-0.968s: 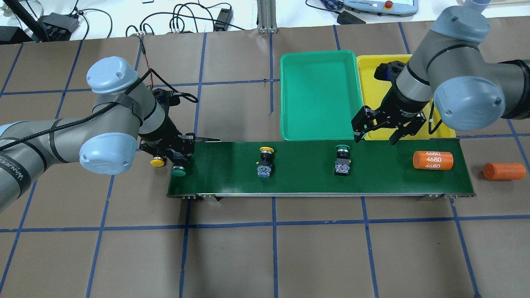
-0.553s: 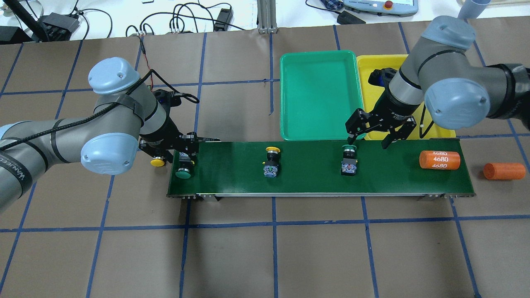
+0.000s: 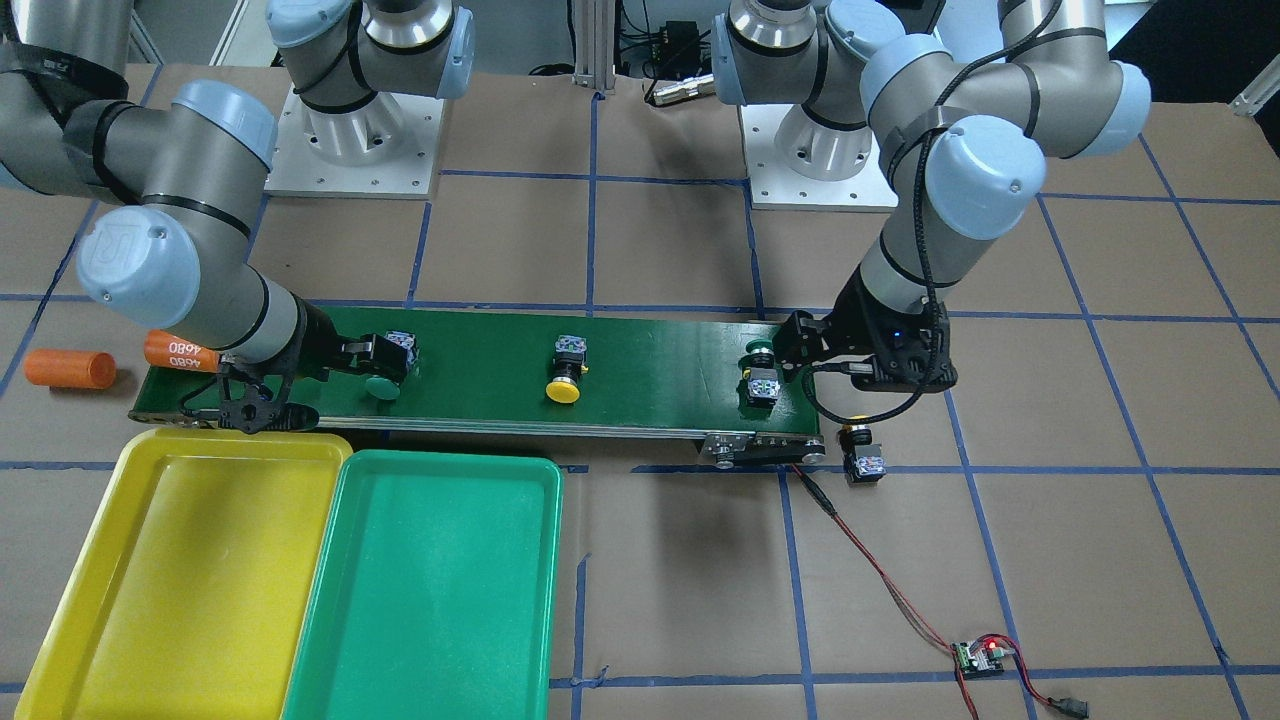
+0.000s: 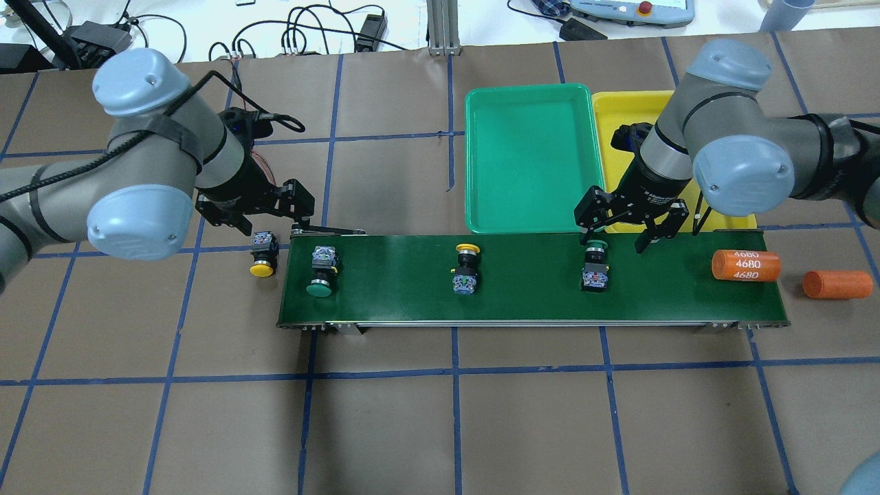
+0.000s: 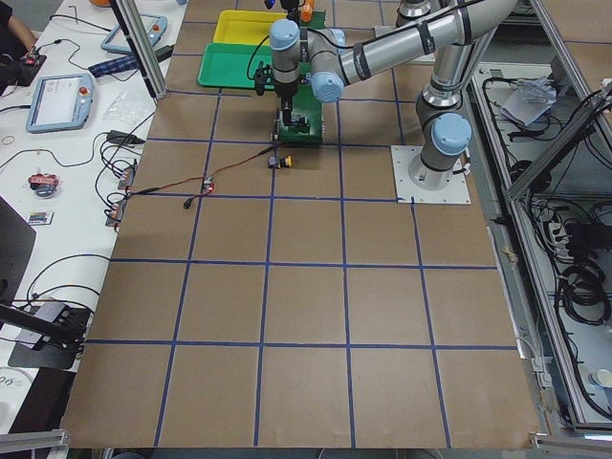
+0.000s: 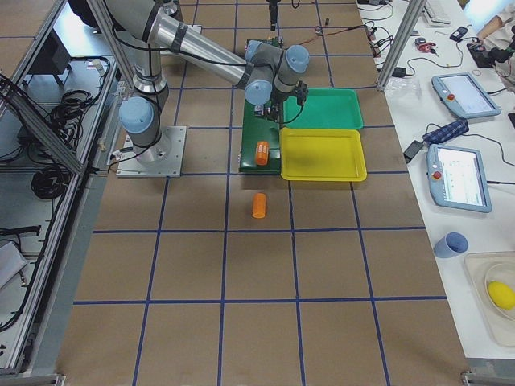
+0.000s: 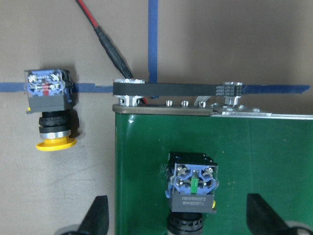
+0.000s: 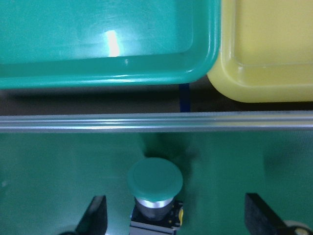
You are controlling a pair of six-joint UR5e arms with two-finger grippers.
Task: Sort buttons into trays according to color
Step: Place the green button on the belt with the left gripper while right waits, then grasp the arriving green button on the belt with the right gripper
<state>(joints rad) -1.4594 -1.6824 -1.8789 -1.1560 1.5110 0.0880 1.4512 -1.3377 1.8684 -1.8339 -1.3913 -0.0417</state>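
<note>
A green button (image 4: 322, 271) lies at the left end of the conveyor belt (image 4: 529, 302). It shows between the open fingertips in the left wrist view (image 7: 192, 185). A yellow button (image 4: 263, 253) lies on the table beside the belt's end (image 7: 51, 110). My left gripper (image 4: 254, 213) is open and empty, above and behind these two. A second yellow button (image 4: 465, 268) lies mid-belt. A second green button (image 4: 595, 265) lies under my open right gripper (image 4: 621, 234), its cap up in the wrist view (image 8: 155, 178). The green tray (image 4: 529, 96) and the yellow tray (image 4: 608, 103) are empty.
An orange cylinder marked 4680 (image 4: 745, 265) lies on the belt's right end. Another orange cylinder (image 4: 837, 284) lies on the table past that end. A red-black cable (image 3: 870, 560) runs from the belt's drive end to a small board (image 3: 985, 655).
The belt has carried the buttons and the cylinder to the right. My left gripper has drawn back from the green button at the belt's end. My right gripper came down over the other green button.
</note>
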